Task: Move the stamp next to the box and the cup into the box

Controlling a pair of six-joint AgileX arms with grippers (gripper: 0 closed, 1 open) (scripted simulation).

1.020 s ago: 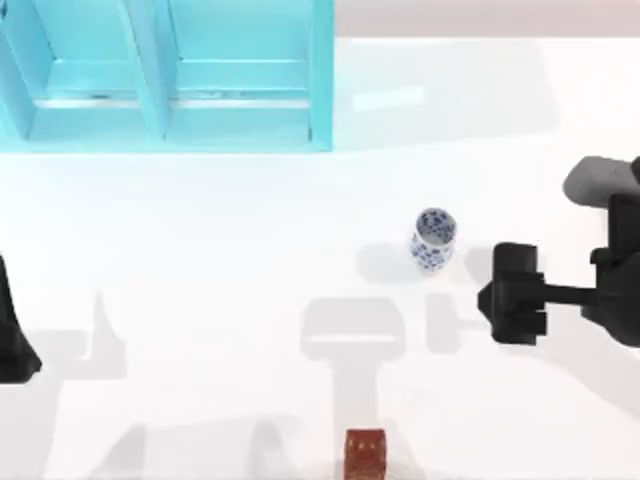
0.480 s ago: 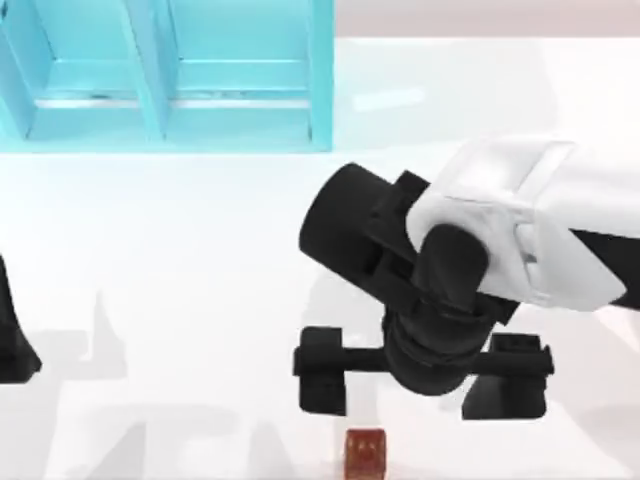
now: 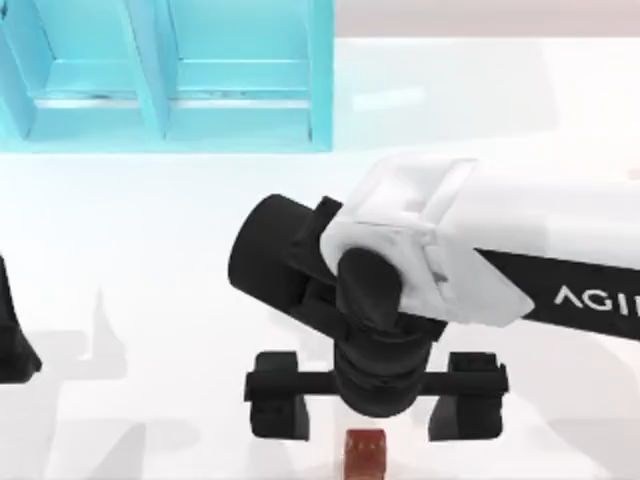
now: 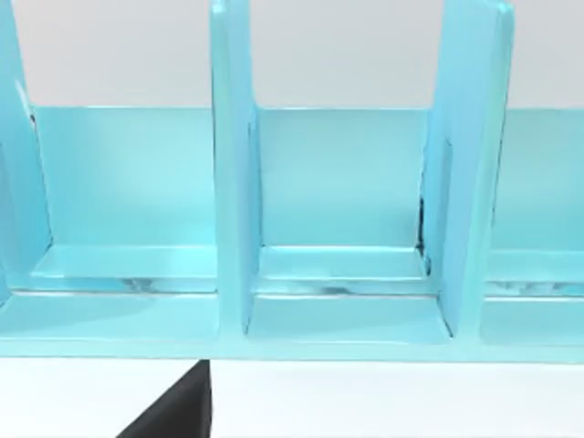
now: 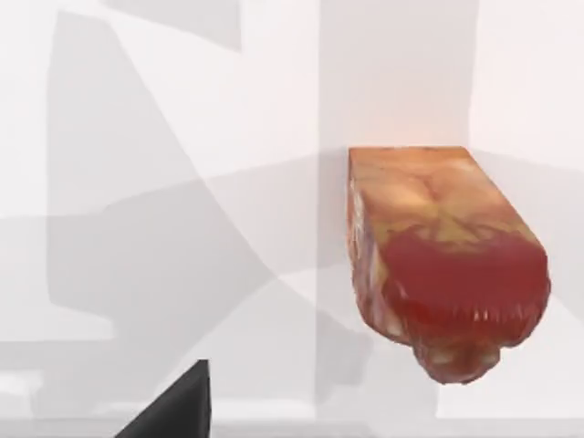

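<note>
White tabletop (image 3: 150,250), turquoise shelf unit (image 3: 165,75) behind, right pincer (image 3: 375,395) spread wide above stamp (image 3: 365,455).

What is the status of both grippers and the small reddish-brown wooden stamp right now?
Right gripper open above the small reddish-brown wooden stamp, at the table's near edge. Left gripper parked at the table's left edge. Stamp not gripped, nothing around it.

Reddish-brown, orange-mottled stamp (image 3: 365,452); turquoise shelf unit (image 3: 165,75); white table (image 3: 150,260).

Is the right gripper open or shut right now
Open: the right gripper hangs over the stamp, fingers spread wide above the table.
</note>
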